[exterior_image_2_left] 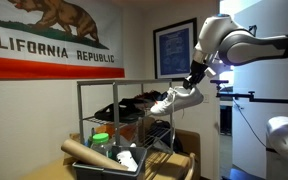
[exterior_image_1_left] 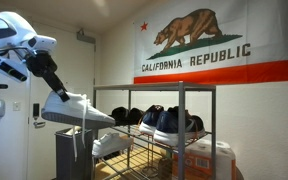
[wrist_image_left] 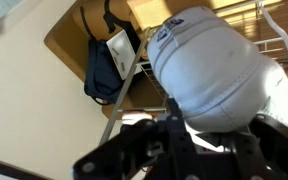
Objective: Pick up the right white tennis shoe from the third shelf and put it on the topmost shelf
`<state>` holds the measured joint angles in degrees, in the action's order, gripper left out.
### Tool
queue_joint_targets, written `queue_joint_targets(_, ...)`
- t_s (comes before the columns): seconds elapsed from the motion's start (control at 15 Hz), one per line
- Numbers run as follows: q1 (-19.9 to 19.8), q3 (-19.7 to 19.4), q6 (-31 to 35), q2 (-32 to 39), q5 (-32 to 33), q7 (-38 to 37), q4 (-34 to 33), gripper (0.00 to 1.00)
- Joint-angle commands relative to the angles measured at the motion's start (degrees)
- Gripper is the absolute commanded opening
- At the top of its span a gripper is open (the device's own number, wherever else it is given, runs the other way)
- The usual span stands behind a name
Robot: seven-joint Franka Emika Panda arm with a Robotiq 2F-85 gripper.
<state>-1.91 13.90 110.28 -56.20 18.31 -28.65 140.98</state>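
Both exterior views show the gripper [exterior_image_1_left: 58, 92] clamped on the white shoe [exterior_image_1_left: 79, 110], in the air near the top shelf [exterior_image_1_left: 154, 87]; the wrist view cuts the shoe off.

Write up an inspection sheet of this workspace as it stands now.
Surface: topmost shelf of the grey rack, seen edge-on.
Job's things: right white tennis shoe held in the air beside the rack, just under top-bar level; its twin on a lower tier.
Clutter: dark sneakers under the top tier; basket with a cardboard tube.
Grippers: gripper shut on the shoe.
Cables: a black one hanging from the clamp arm.
Surroundings: California Republic flag, framed picture.
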Motion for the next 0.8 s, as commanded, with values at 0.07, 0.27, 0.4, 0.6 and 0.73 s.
queue_joint_targets(0.07,-2.63,1.82,-2.26,2.69,0.27,1.97,-8.22,0.02)
queue_joint_targets(0.27,-3.62,2.53,-3.61,4.38,0.81,1.94,-12.02,0.02)
queue_joint_targets(0.4,-4.34,3.26,-4.37,6.06,1.49,1.85,-14.90,0.02)
queue_joint_targets(0.6,-5.04,4.26,-5.95,9.49,2.26,2.10,-20.01,0.02)
queue_joint_targets(0.73,-5.56,4.98,-6.84,12.12,3.26,1.86,-23.63,0.02)
